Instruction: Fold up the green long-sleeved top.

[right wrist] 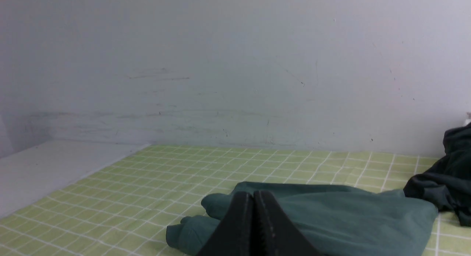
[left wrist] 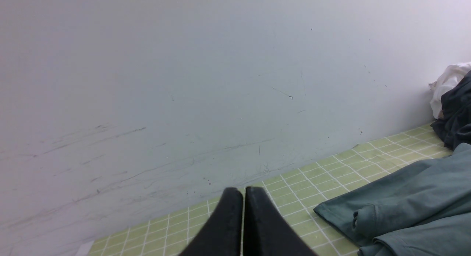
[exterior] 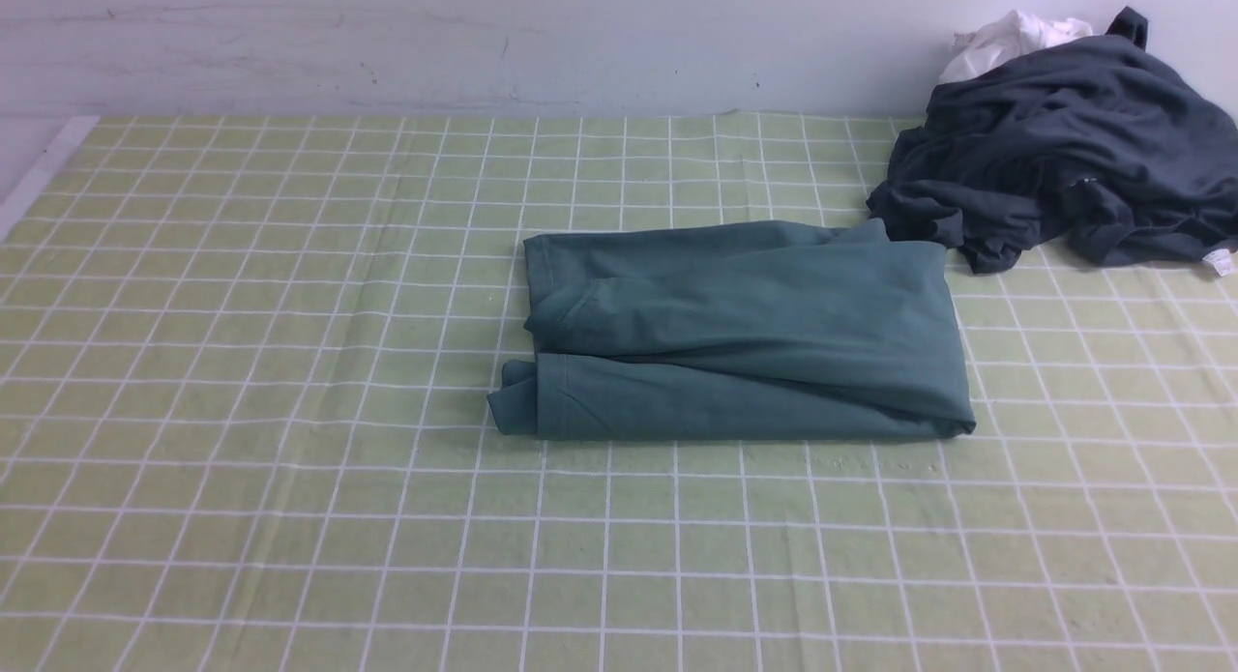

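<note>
A: Looking at the green long-sleeved top (exterior: 745, 334), we find it lying as a compact, roughly rectangular bundle in the middle of the surface (exterior: 242, 517), which is covered in a pale green checked cloth.

B: And we judge the fold all but done. The sleeves seem tucked inside, with only a hem and a small lump of cloth poking out at the top's left end.

A: That would explain why both arms are off it. The left gripper (left wrist: 243, 219) has its fingers (left wrist: 226, 226) pressed together with nothing between them, and it hangs to the left of the top, clear of the fabric.

B: Same on our other side. The right gripper (right wrist: 254, 226) shows its fingers (right wrist: 270, 230) closed flat against each other, empty, looking over the top from the near side and not touching it.

A: Neither arm shows in the front view, so we take them as pulled back, leaving the bundle to rest alone.

B: Beyond the top's far right corner sits the dark charcoal-grey garment (exterior: 1064, 160), heaped in a crumpled pile against the wall (exterior: 484, 43), just about touching that corner.

A: And a small white cloth (exterior: 1006, 39) peeks out behind that heap. We guess those are pushed to the back to make room for the top.
</note>
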`<state>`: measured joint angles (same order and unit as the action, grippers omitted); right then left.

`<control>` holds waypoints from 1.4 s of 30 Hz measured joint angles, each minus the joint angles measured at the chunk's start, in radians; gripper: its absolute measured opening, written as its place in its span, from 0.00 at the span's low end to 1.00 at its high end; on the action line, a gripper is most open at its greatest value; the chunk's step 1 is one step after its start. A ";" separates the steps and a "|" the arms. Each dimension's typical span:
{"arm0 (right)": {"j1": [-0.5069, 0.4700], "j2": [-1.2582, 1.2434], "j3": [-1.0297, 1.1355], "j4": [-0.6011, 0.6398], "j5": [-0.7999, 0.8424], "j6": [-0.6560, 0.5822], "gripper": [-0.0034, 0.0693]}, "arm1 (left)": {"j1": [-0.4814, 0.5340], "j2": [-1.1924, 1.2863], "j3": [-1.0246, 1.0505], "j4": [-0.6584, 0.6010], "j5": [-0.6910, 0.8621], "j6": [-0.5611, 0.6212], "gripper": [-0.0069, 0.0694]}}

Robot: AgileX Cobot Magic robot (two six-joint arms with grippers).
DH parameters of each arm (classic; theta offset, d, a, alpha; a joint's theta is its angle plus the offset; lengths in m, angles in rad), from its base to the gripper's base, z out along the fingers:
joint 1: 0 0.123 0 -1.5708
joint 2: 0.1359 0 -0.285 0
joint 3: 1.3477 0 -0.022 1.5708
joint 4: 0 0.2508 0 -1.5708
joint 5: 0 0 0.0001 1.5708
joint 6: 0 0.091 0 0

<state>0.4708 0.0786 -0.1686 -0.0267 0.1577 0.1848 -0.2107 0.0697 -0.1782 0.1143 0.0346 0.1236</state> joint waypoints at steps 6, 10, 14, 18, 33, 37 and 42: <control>0.000 0.000 0.003 0.000 0.048 0.000 0.03 | 0.000 0.000 0.000 0.000 0.000 0.000 0.09; 0.000 -0.003 0.018 0.000 0.081 0.000 0.03 | 0.000 0.000 0.000 0.000 0.000 0.000 0.09; -0.045 -0.057 0.107 0.002 0.079 0.000 0.03 | 0.000 0.000 0.000 0.000 -0.001 0.000 0.09; -0.173 -0.086 0.188 0.003 0.071 0.000 0.03 | 0.000 0.000 0.000 0.000 -0.001 0.000 0.09; -0.391 -0.088 0.194 0.003 0.193 -0.004 0.03 | 0.000 0.000 0.001 0.000 -0.002 0.000 0.09; -0.391 -0.088 0.194 0.003 0.193 -0.019 0.03 | 0.000 0.000 0.001 0.000 -0.002 0.000 0.09; -0.391 -0.088 0.194 0.003 0.193 -0.023 0.03 | 0.000 0.000 0.001 0.000 -0.002 0.000 0.09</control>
<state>0.0797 -0.0095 0.0257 -0.0234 0.3507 0.1619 -0.2107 0.0697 -0.1769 0.1143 0.0328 0.1236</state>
